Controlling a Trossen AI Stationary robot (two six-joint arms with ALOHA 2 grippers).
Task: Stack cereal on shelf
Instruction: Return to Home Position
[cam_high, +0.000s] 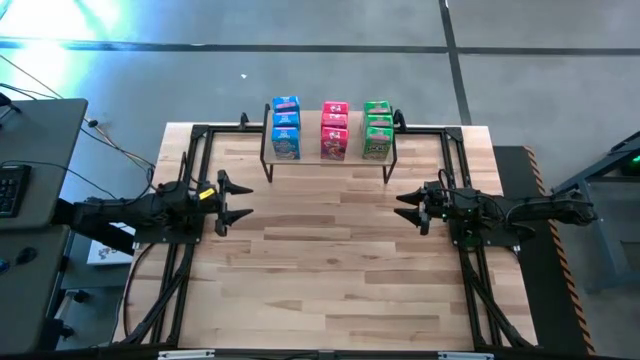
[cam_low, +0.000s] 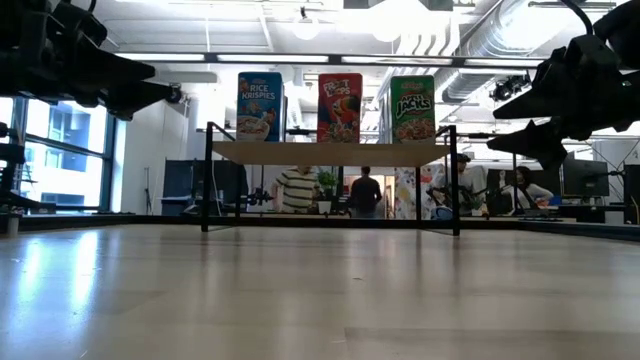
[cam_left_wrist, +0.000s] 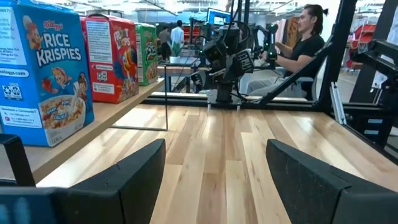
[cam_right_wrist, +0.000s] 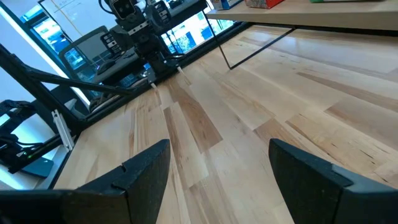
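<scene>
Cereal boxes (cam_low: 340, 107), nine by the count, all up on the shelf (cam_low: 330, 153) at the far edge of the tabletop (cam_high: 330, 270). Three blue boxes (cam_high: 286, 128) in a file at the left end, three pink-red boxes (cam_high: 334, 130) in the middle, three green boxes (cam_high: 377, 129) at the right end. Each file runs front to back, with small gaps between files. From table height only the front box of each file shows, upright, front facing out.

Now the arms: the left gripper (cam_high: 245, 200) hangs over the tabletop's left side, pointing inward, jaws spread wide and holding nothing. The right gripper (cam_high: 400, 205) mirrors it from the right, jaws wide too, nothing held. Both are well apart from the shelf, facing each other across the tabletop.
</scene>
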